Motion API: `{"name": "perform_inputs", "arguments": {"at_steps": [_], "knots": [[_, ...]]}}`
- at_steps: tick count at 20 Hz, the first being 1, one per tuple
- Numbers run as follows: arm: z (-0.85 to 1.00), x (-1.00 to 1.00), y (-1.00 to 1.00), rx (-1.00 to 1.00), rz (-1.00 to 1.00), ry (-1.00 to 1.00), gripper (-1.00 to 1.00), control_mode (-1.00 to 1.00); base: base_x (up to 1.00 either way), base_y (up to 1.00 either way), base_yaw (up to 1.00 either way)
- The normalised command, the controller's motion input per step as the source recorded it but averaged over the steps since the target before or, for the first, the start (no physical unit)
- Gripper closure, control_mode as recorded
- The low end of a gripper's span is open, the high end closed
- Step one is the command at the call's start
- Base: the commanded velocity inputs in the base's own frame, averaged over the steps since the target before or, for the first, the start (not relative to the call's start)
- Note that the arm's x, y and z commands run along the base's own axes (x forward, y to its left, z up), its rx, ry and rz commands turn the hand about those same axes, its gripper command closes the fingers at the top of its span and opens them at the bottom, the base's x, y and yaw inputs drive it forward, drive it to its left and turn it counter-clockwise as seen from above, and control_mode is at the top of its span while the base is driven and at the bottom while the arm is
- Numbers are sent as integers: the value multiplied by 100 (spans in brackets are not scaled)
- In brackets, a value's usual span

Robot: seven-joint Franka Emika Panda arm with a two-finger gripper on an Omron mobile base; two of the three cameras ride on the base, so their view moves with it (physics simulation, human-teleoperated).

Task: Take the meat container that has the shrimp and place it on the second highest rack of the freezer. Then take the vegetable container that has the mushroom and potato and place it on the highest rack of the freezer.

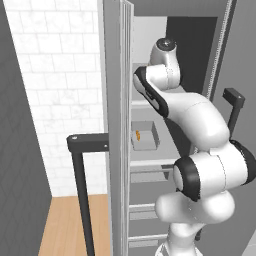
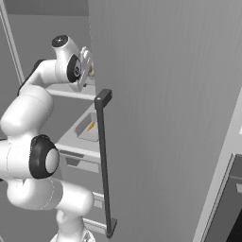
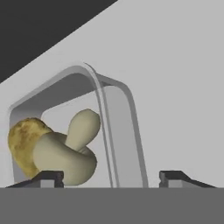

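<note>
The vegetable container (image 3: 118, 127), a shallow grey tray, rests on the highest rack (image 3: 183, 87) of the freezer (image 1: 150, 30). It holds a yellow-brown potato (image 3: 22, 142) and a pale mushroom (image 3: 70, 151). My gripper (image 3: 111, 179) is open. The tray's near wall stands between its fingertips (image 3: 48, 177) and touches neither. From the right, the hand (image 2: 86, 65) sits at the top shelf (image 2: 71, 93) with the potato (image 2: 92, 72) just past it. The meat container (image 1: 144, 136) with its orange shrimp (image 1: 137, 135) lies on the second highest rack (image 1: 150, 162), one level below.
The open freezer door (image 2: 165, 94) with its dark bar handle (image 2: 104, 160) stands close on the right. Another door edge (image 1: 117, 125) with a dark handle (image 1: 81, 190) flanks the left. Grey drawers (image 1: 150, 175) lie under the shelves. A white tiled wall (image 1: 60, 75) is far left.
</note>
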Motion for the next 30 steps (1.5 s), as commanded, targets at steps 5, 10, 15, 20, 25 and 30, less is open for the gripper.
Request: {"name": "perform_inputs", "arguments": {"at_steps": [5,10,15,20,25,30], "knots": [[6,-16,-16,1,0,-15,-100,-100,0,0,0],[34,-76,-7,0,0,-24,-100,-100,0,0,0],[44,-97,0,0,0,-2,-100,-100,0,0,0],[24,-100,0,0,0,0,-100,-100,0,0,0],[10,-100,0,0,0,5,-100,-100,0,0,0],[-4,-100,0,0,0,15,-100,-100,0,0,0]]}}
